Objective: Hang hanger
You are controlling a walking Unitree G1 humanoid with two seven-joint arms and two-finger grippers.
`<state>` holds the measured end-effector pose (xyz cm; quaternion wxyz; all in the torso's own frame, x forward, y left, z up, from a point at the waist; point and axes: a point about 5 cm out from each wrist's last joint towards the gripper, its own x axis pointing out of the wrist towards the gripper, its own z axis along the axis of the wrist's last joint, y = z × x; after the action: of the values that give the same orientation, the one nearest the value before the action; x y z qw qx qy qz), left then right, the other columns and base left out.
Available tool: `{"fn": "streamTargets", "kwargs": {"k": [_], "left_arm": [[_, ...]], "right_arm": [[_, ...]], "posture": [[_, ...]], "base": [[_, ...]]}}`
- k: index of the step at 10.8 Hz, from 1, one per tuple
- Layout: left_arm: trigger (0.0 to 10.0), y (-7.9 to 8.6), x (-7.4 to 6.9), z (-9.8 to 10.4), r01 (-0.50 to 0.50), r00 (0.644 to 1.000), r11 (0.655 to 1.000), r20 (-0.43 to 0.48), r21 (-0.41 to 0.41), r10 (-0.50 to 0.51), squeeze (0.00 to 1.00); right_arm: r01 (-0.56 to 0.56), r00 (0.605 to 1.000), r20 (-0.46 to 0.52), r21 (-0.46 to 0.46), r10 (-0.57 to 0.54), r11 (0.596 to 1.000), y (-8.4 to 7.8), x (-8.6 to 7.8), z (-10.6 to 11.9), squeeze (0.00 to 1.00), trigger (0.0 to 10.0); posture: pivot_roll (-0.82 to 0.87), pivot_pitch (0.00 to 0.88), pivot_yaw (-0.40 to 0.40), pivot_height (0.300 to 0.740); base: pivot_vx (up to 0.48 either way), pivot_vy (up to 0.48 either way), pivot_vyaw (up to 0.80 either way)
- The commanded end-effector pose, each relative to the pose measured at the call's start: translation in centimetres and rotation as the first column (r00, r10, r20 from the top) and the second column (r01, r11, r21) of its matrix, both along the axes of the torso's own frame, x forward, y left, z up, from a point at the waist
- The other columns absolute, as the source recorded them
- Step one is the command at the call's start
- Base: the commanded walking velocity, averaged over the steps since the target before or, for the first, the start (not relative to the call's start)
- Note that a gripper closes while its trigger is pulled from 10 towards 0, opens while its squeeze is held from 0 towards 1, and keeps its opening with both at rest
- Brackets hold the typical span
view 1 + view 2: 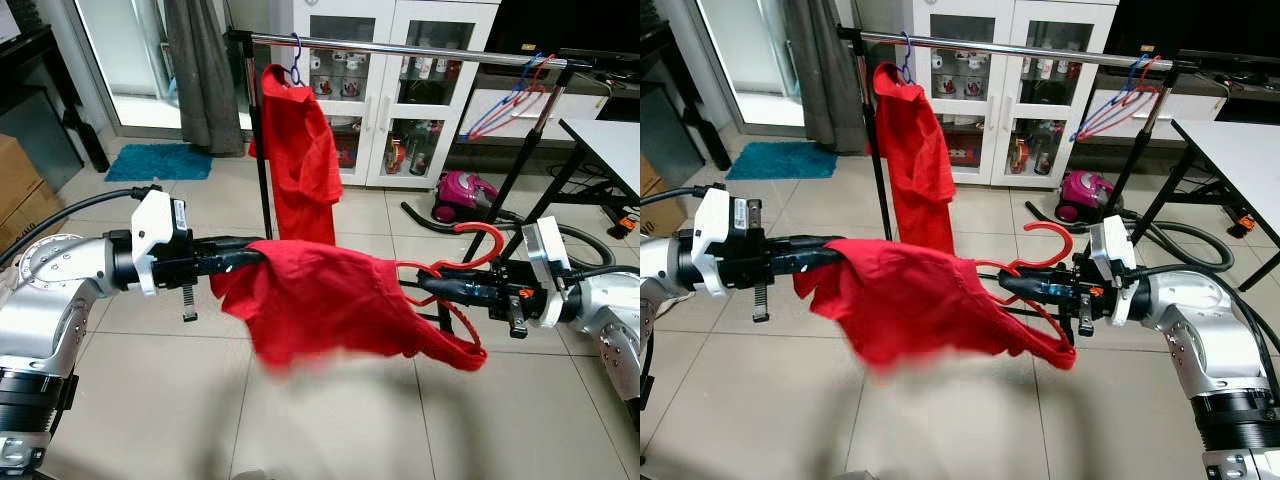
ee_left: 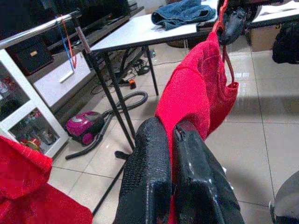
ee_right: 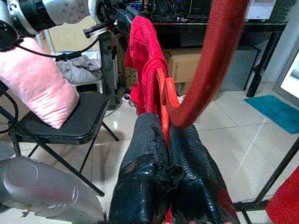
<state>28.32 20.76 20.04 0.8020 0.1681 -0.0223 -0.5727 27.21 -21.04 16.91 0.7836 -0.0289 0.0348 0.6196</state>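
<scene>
Mid-frame, the left gripper (image 1: 250,258) pinches the red shirt (image 1: 320,300) while the right gripper (image 1: 432,282) clamps its hanger (image 1: 478,240); hanging on the rail (image 1: 400,48) at the top remains.

Red shirt (image 1: 915,305) stretched between both arms, sagging in the middle, well above the tiled floor (image 1: 760,400). Left gripper (image 1: 835,255) clamps the shirt's left edge. Right gripper (image 1: 1010,285) pinches a red hanger (image 1: 1048,240) at its neck, hook curving upward. Behind: steel clothes rail (image 1: 1020,48) carrying a second red garment (image 1: 912,160) and empty hangers (image 1: 1120,100). Pink vacuum cleaner (image 1: 1078,195) on floor beside white cabinet (image 1: 1030,90).
</scene>
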Motion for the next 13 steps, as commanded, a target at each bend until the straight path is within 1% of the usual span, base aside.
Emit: {"fn": "streamTargets", "kwargs": {"k": [1, 2, 3, 4, 6, 7, 8, 9, 10, 12, 13], "left_arm": [[0.0, 0.3, 0.5, 1.0, -0.036, 0.998, 0.999, 0.045, -0.006, 0.036, 0.0], [9.8, 0.3, 0.6, 0.8, -0.057, 0.997, 0.998, 0.052, 0.003, 0.057, 0.0], [10.0, 0.3, 0.7, 0.6, -0.06, 0.998, 0.998, 0.021, -0.014, 0.06, 0.09], [10.0, 0.5, 0.8, 0.4, -0.08, 0.997, 0.996, -0.002, -0.031, 0.08, 1.0], [10.0, 1.1, 0.5, 0.2, -0.068, 0.998, 0.997, 0.015, 0.037, 0.068, 1.0], [10.0, 1.3, 0.4, -0.2, -0.062, 0.998, 0.996, 0.009, 0.068, 0.061, 0.47], [10.0, 1.7, 0.4, -1.2, -0.067, 0.998, 0.99, 0.0, 0.126, 0.068, 0.0], [10.0, 2.0, 0.4, -1.9, -0.069, 0.997, 0.986, -0.011, 0.151, 0.072, 0.0], [10.0, 2.0, 0.5, -2.3, -0.062, 0.997, 0.985, -0.026, 0.159, 0.067, 0.0], [10.0, 2.4, 1.3, -2.9, -0.108, 0.994, 0.978, 0.009, 0.18, 0.108, 0.0], [10.0, 2.3, 1.6, -3.1, -0.11, 0.994, 0.977, 0.011, 0.185, 0.11, 0.0]], "right_arm": [[0.008, 1.0, 0.025, 0.006, -0.009, 1.0, -0.3, 0.0, 0.7, 0.0, 0.0], [0.015, 0.999, 0.038, 0.018, -0.015, 1.0, -0.3, 0.0, 1.1, 0.0, 0.0], [0.016, 0.999, 0.047, 0.024, -0.017, 1.0, -0.3, -0.1, 1.4, 0.0, 0.0], [0.016, 0.998, 0.054, 0.028, -0.018, 0.999, -0.4, -0.2, 1.7, 0.0, 0.0], [0.02, 0.998, 0.059, 0.021, -0.022, 1.0, -0.9, -0.5, 1.9, 0.0, 0.0], [0.017, 0.998, 0.058, 0.015, -0.018, 1.0, -1.0, -0.7, 2.0, 0.0, 0.0], [0.003, 0.998, 0.058, 0.007, -0.003, 1.0, -1.0, -0.8, 2.2, 0.0, 0.0], [-0.011, 0.998, 0.059, 0.007, 0.011, 1.0, -0.8, -1.0, 2.4, 0.0, 0.0], [-0.022, 0.998, 0.061, 0.01, 0.021, 1.0, -0.7, -1.1, 2.5, 0.0, 0.0], [-0.042, 0.997, 0.061, 0.012, 0.042, 0.999, -0.4, -1.3, 2.8, 0.0, 0.0], [-0.05, 0.997, 0.062, 0.011, 0.049, 0.999, -0.3, -1.4, 3.0, 0.0, 0.0]], "posture": [[0.05, 0.0, -0.006, 0.74], [0.05, 0.0, -0.007, 0.74], [0.05, 0.0, -0.007, 0.74], [0.05, 0.0, -0.01, 0.74], [0.05, 0.0, -0.009, 0.74], [0.05, 0.0, -0.008, 0.74], [0.05, 0.0, -0.007, 0.74], [0.05, 0.0, -0.005, 0.74], [0.05, 0.0, -0.006, 0.74], [0.05, 0.0, -0.006, 0.74], [0.05, 0.0, -0.005, 0.74]], "base": [[0.0, 0.0, 0.0], [0.0, 0.0, 0.0], [0.0, 0.0, 0.0], [0.0, 0.0, 0.0], [0.0, 0.0, 0.0], [0.0, 0.0, 0.0], [0.0, 0.0, 0.0], [0.0, 0.0, 0.0], [0.0, 0.0, 0.0], [0.0, 0.0, 0.0], [0.0, 0.0, 0.0]]}}
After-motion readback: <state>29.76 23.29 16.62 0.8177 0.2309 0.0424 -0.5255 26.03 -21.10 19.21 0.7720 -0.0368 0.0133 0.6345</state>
